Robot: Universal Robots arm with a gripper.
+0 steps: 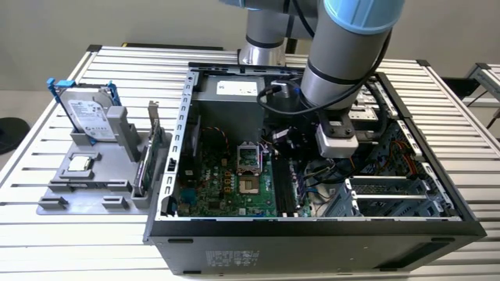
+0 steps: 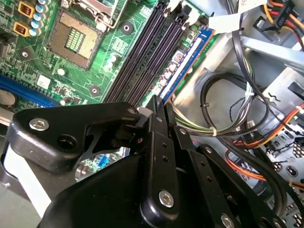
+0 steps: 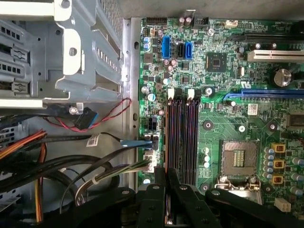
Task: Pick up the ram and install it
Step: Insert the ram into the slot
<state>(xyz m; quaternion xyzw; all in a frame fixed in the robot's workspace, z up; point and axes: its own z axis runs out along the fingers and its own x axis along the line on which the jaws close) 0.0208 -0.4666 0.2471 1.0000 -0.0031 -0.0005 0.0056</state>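
Note:
The ram (image 2: pixel 183 66) is a thin blue board with a white strip. It is held on edge just beside the black memory slots (image 2: pixel 147 52), on the cable side of the motherboard. My gripper (image 2: pixel 156 102) is shut on the ram's near end, its black fingers pinched together over the upper edge. In the first wrist view the gripper (image 3: pixel 166 175) sits at the end of the slots (image 3: pixel 183 137), beside the bare processor socket (image 3: pixel 237 156). In the exterior view the arm's wrist (image 1: pixel 336 137) reaches down into the open computer case (image 1: pixel 312 225).
Loose black, orange and red cables (image 2: pixel 228 109) lie close beside the slots. A metal drive cage (image 3: pixel 71 52) stands past them. Outside the case, a grey holder (image 1: pixel 86 187) carries a hard drive (image 1: pixel 90 117) and an upright green card (image 1: pixel 149 155).

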